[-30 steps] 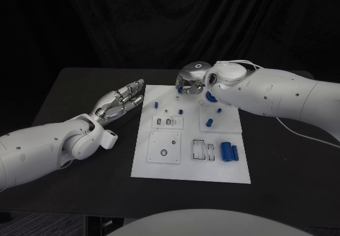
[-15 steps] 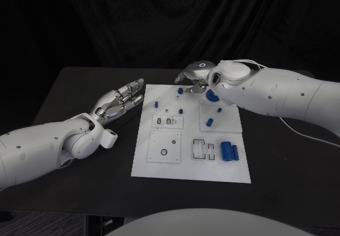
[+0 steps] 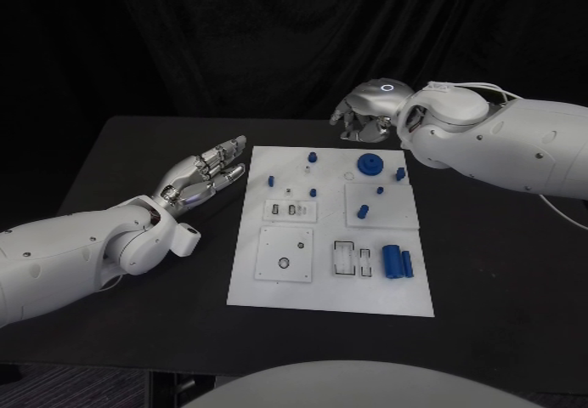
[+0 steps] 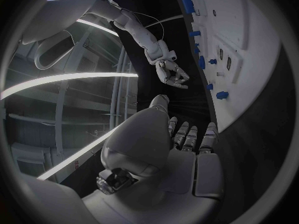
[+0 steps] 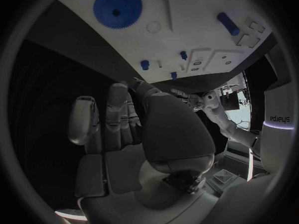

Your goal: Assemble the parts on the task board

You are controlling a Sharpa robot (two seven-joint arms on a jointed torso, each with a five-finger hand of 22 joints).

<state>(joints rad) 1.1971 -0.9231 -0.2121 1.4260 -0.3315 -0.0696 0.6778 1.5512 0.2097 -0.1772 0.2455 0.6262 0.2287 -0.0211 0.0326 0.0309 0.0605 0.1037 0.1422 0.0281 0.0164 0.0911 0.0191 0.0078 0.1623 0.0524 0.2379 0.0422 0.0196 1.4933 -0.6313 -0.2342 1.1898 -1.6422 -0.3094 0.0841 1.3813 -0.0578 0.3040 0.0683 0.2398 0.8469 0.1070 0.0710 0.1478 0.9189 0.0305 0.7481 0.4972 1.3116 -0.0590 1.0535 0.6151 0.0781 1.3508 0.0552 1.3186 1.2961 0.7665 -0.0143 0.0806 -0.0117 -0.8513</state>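
Right hand hovers empty, fingers loosely curled, just beyond the task board; below its fingertips lies the blue gear, probably light, rigid plastic, best pinched at its rim. Left hand is flat and empty.

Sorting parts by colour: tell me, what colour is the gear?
Blue gear, best in the right wrist view.

The task board looks like matt white plastic, smooth and flat. The parts, among them a toothed gear and two cylinders, are smooth blue plastic with a dull sheen. The desk is matt black. Both arms wear glossy white plastic shells, and the left hand and right hand look like silvery metal.
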